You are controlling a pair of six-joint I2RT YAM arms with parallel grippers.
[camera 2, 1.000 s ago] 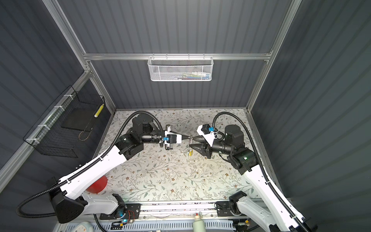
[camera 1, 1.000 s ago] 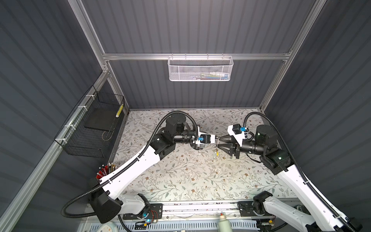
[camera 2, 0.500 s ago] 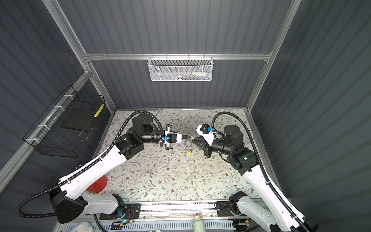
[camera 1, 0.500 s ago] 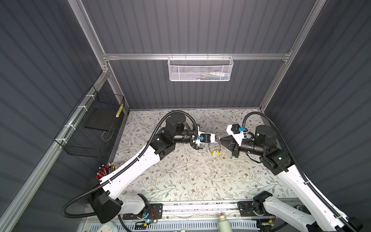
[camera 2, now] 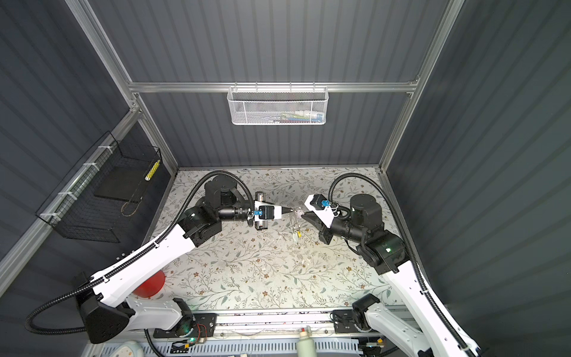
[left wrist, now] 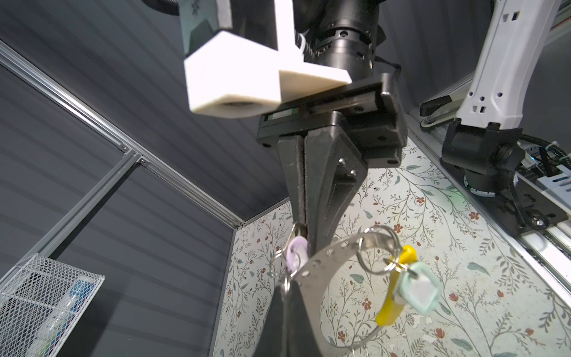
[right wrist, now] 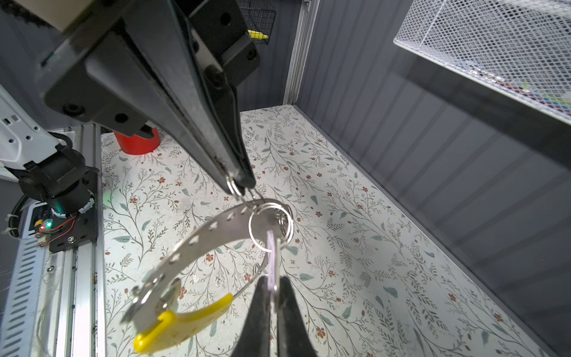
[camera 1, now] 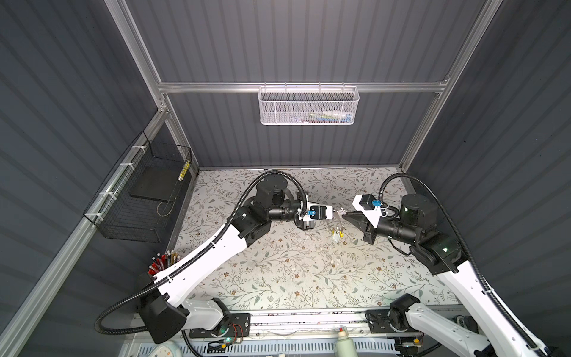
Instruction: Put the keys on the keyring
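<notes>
The keyring (left wrist: 327, 254) is a silvery perforated metal band with one yellow segment (left wrist: 395, 296). It hangs in the air between my two grippers; in the right wrist view the keyring (right wrist: 210, 231) curves down to its yellow part (right wrist: 185, 321). My left gripper (left wrist: 287, 289) is shut on a small wire ring, with its tips (right wrist: 238, 184) meeting. My right gripper (right wrist: 272, 279) is shut on a lilac-headed key (right wrist: 271, 262). A mint-headed key (left wrist: 417, 290) dangles from a ring by the yellow segment. In both top views the grippers (camera 1: 335, 213) (camera 2: 304, 213) nearly touch tip to tip above the hanging keys (camera 1: 335, 235).
A white mesh basket (camera 1: 307, 106) hangs on the back wall and a black wire basket (camera 1: 142, 197) on the left wall. A red cup (camera 2: 148, 284) stands at the front left under the left arm. The floral table (camera 1: 293, 272) ends at a rail in front.
My right gripper has gone from open to shut on the lilac-headed key and sits slightly farther from the left gripper. The left gripper has stayed shut in place.
</notes>
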